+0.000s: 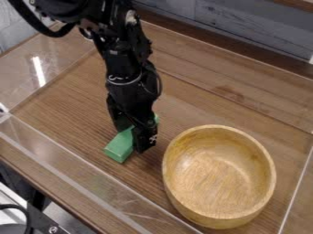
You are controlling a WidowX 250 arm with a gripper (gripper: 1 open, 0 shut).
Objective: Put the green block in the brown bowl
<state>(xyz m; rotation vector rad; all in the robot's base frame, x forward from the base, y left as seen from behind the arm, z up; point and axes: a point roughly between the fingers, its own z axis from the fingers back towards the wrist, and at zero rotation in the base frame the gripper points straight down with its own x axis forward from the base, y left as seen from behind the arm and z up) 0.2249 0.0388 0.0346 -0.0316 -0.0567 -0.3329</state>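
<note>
You see the black arm [123, 55] coming down from the upper left of the picture, and its claw [134, 131] points straight down at the bench [221, 91]. The claw is open wide, and nothing is held between its two fingers. One dark finger [145, 134] shows clearly on the side near the bowl; the other finger is on the far side, and you see less of it.

The green block [120, 146] lies flat on the wooden bench, directly below the claw and a little toward the lower left of it in the picture. The middle of the block is hidden behind the claw, so only the lower part and a bit of the upper end are visible to you. The finger tips are down at the level of the block, and they stand on either side of its middle. From this single view you cannot tell if a finger already touches the block or is only just beside it.

The brown bowl [244, 206] stands upright on the bench to the right of the block, near to it but apart. It is empty, and you see the wood grain inside it. The finger on the bowl side is close to the left rim of the bowl, but it does not touch it.

A clear plastic wall [49, 155] runs along the front edge of the bench, in front of the block.
</note>
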